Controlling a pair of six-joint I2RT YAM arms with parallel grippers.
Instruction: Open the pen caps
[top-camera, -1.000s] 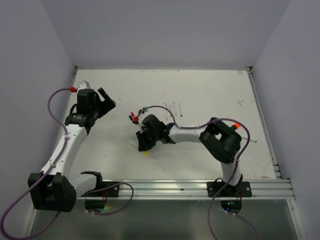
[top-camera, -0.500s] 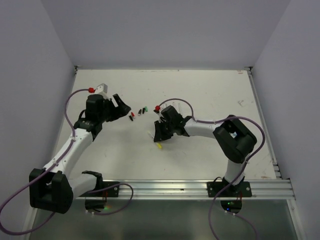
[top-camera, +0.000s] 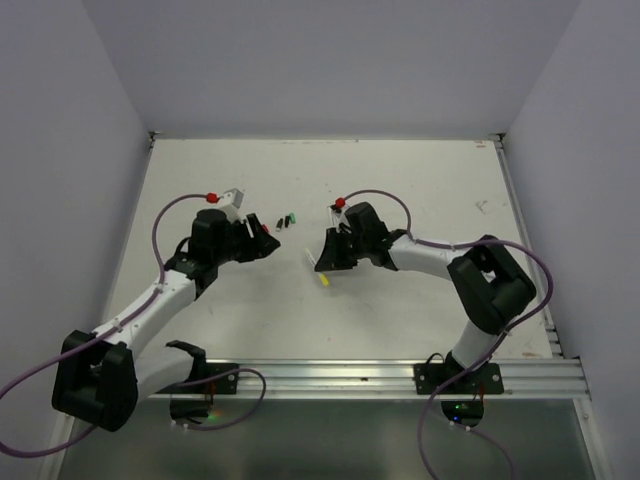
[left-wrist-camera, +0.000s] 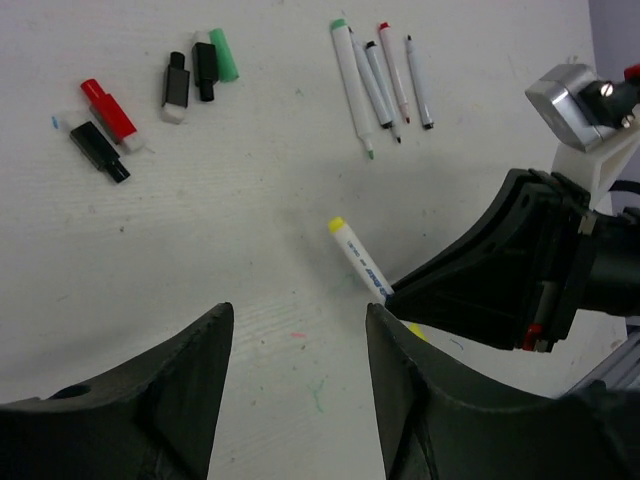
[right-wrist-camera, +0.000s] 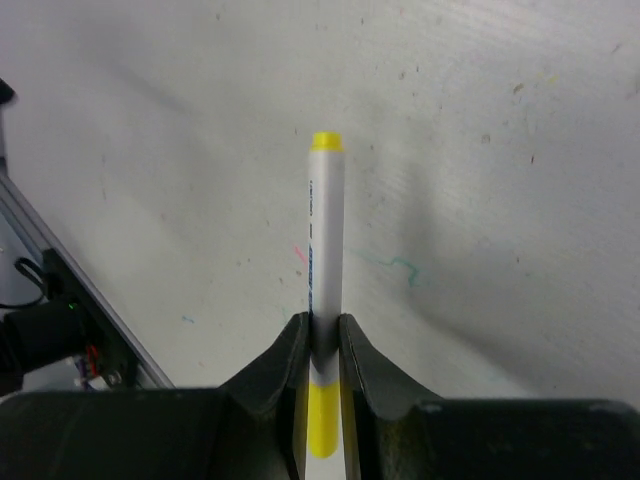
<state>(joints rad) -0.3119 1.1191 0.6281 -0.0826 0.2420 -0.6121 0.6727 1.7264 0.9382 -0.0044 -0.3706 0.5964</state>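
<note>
My right gripper (right-wrist-camera: 322, 335) is shut on the white barrel of a yellow pen (right-wrist-camera: 327, 230). The pen's yellow cap (right-wrist-camera: 322, 425) sits on its near end, behind the fingertips. In the top view this gripper (top-camera: 323, 262) holds the pen low over the table's middle, with the yellow cap (top-camera: 325, 281) showing below it. My left gripper (left-wrist-camera: 297, 330) is open and empty, a little left of the pen (left-wrist-camera: 360, 258); in the top view it (top-camera: 265, 245) faces the right gripper. Loose caps lie on the table: red (left-wrist-camera: 108, 110), black (left-wrist-camera: 98, 150), black (left-wrist-camera: 205, 68) and green (left-wrist-camera: 225, 55).
Several uncapped thin pens (left-wrist-camera: 378, 75) lie side by side beyond the held pen. The loose green and black caps (top-camera: 287, 219) lie just behind the left gripper. A metal rail (top-camera: 400, 375) runs along the table's near edge. Purple cables loop over both arms.
My left gripper has swung right and inward toward the table's middle. My right gripper has carried the yellow pen to the right and a little farther back.
</note>
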